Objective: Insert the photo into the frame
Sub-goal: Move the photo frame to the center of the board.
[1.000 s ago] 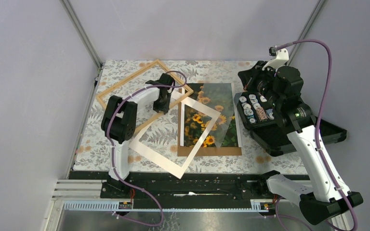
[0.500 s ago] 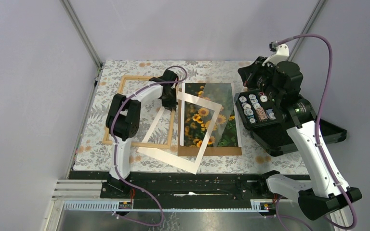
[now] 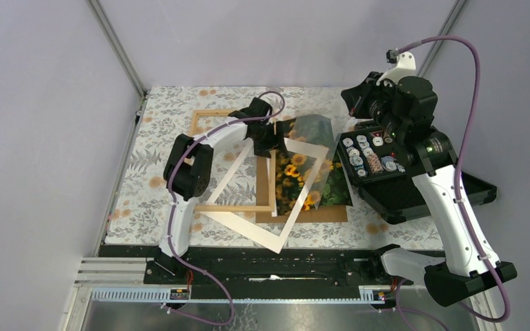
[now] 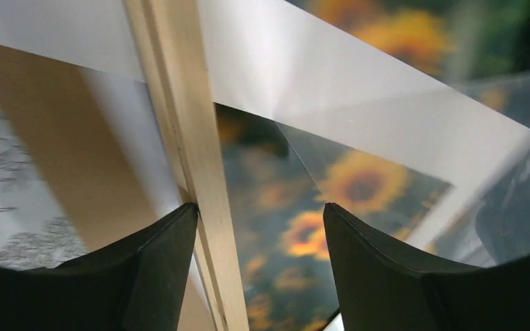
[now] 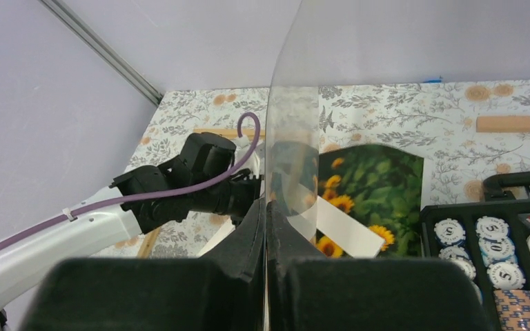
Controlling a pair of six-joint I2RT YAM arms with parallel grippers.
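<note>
- Plainly, my left gripper (image 4: 259,214) stood open astride a rail of the frame (image 4: 193,138)
- My right gripper (image 5: 266,207) pinched the clear pane (image 5: 293,69) by its edge, over the photo (image 3: 293,172)

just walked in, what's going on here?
Left gripper, jaws open, straddles the right rail of the thin light-wood picture frame, which overlaps the left edge of the rectangular sunflower photo. A white cardboard mat lies askew across the photo, under the frame. Right gripper is shut on a clear flexible sheet, lifted over the photo. Photo not in frame yet.
</note>
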